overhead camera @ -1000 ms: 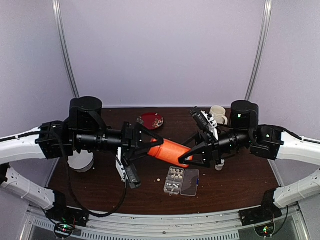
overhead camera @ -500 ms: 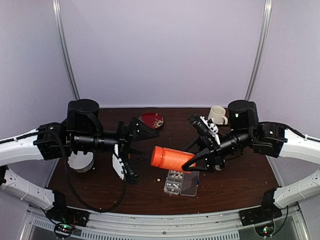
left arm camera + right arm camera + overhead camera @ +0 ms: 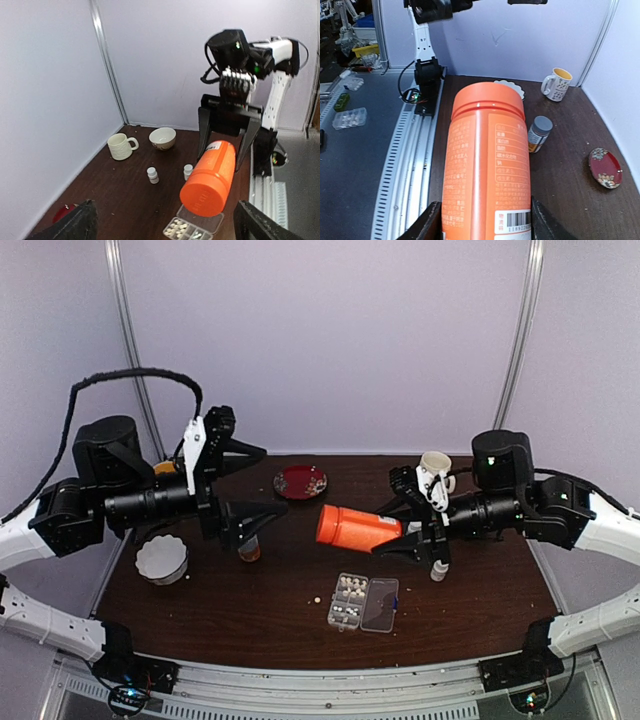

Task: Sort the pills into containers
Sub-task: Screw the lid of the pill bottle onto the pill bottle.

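Observation:
My right gripper (image 3: 396,528) is shut on an orange bottle (image 3: 358,527) with its orange cap on, held lying level above the table, cap toward the left. In the right wrist view the bottle (image 3: 487,170) fills the space between the fingers (image 3: 427,222). My left gripper (image 3: 262,483) hangs wide open and bare, left of the bottle and apart from it. The clear organiser box (image 3: 380,606) lies open below the bottle, with pills (image 3: 348,598) in its compartments (image 3: 186,229). One loose pill (image 3: 317,599) lies on the table left of the box.
A red plate (image 3: 301,481) and a white mug (image 3: 435,468) stand at the back. A white fluted bowl (image 3: 162,558) and a small amber bottle (image 3: 250,550) sit under the left arm. Two small white bottles (image 3: 152,175) (image 3: 188,171) stand near the right gripper.
My left gripper let go of the orange bottle's cap end, opened wide and drew back up to the left. The right gripper moved the bottle slightly toward the back.

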